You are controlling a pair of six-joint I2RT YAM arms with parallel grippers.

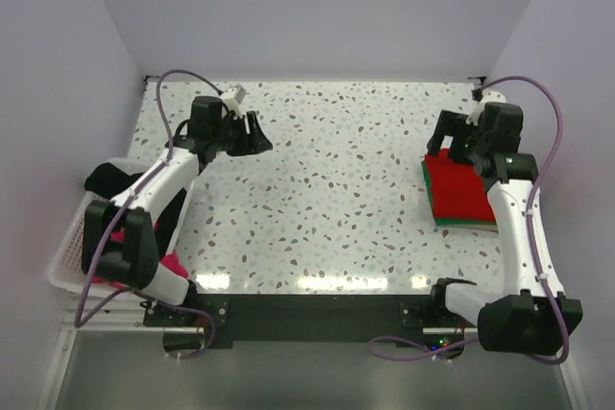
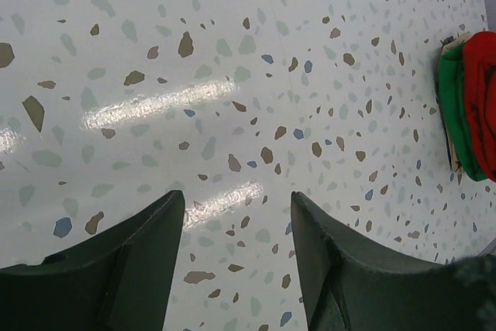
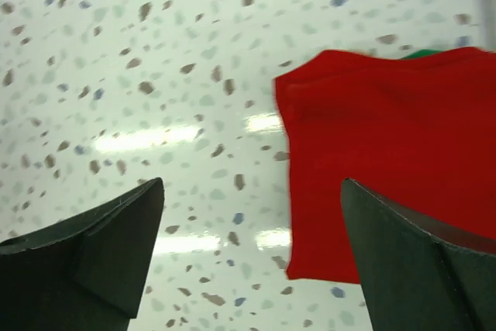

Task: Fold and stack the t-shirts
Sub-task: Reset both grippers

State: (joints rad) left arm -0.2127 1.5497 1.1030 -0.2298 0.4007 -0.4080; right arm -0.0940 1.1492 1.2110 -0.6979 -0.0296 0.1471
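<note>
My left gripper (image 2: 236, 205): fingers partly apart, holding nothing, over the speckled table (image 1: 336, 199) at its far left.

My right gripper (image 3: 252, 184): spread wide, also holding nothing, above the far left corner of the folded red t-shirt (image 1: 459, 189).

The red t-shirt lies on the folded green t-shirt (image 1: 463, 225) at the table's right side.

The pink t-shirt (image 1: 174, 264) sits crumpled in the white basket (image 1: 63, 261).

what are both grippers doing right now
Left gripper: open, holding nothing.
Right gripper: open, holding nothing, above the red t-shirt.
</note>
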